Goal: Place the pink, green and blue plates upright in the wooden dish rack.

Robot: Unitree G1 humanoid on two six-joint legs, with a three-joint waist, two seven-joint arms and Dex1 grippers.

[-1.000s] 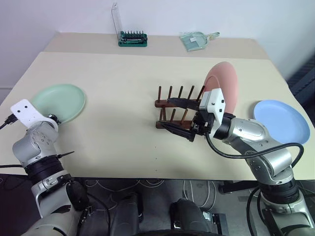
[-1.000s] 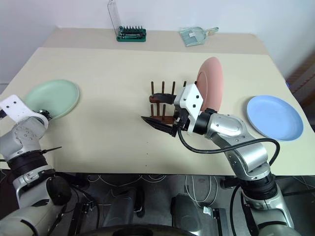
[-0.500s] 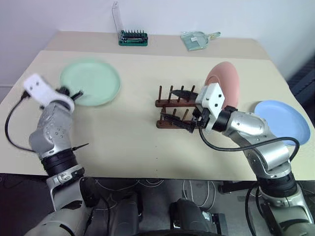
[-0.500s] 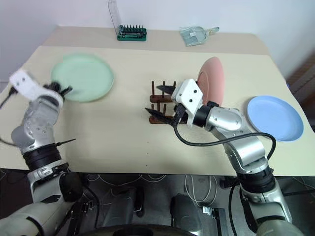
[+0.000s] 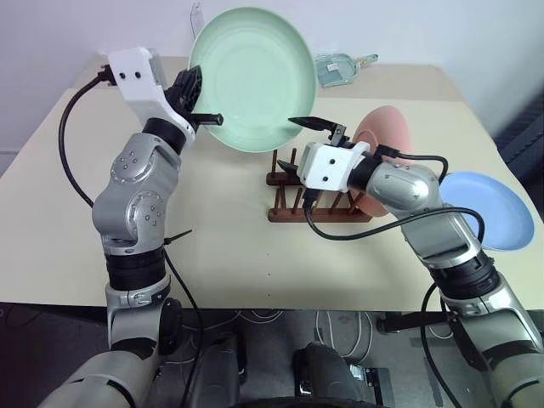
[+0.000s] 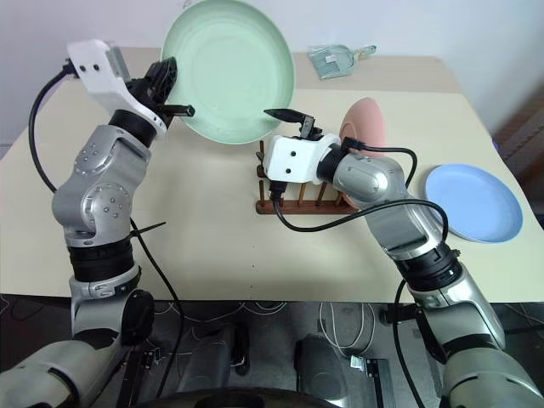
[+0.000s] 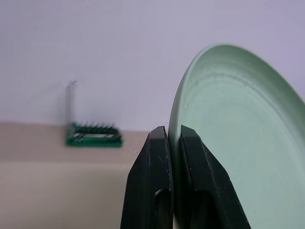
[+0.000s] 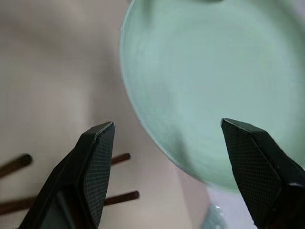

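Step in hand, as I read it: green plate (image 5: 253,76) is mid-transfer toward the wooden dish rack (image 5: 313,194). Left gripper (image 5: 206,115) is clamped on the plate's rim, fingers (image 7: 148,191) pinching the edge w/ no gap, plate held up off the desk (image 5: 221,246) at upper centre of the left eye view, tilted w/ its concave face toward the camera, lower edge above and just left of the rack. Right gripper (image 5: 316,124) is spread wide, holding nothing, sitting center frame between plate and rack; in its wrist view both fingers (image 8: 90,162) bracket the plate's lower rim w/o touching it. Pink plate (image 5: 387,146) already stands upright at the rack's right end, center-right of frame. Blue plate (image 5: 488,209) lies flat on the desk at far right, untouched. So approx one of three done. Next move prob calls for either a handover to the right gripper or lowering the green plate edge-first; either way it needs turning vertical and lining up w/ a free gap between pegs left of the pink one, w/o knocking that one. Writing/brands: none legible on plates, rack or the green bit holder (image 7: 94,135) at the desk's far edge.
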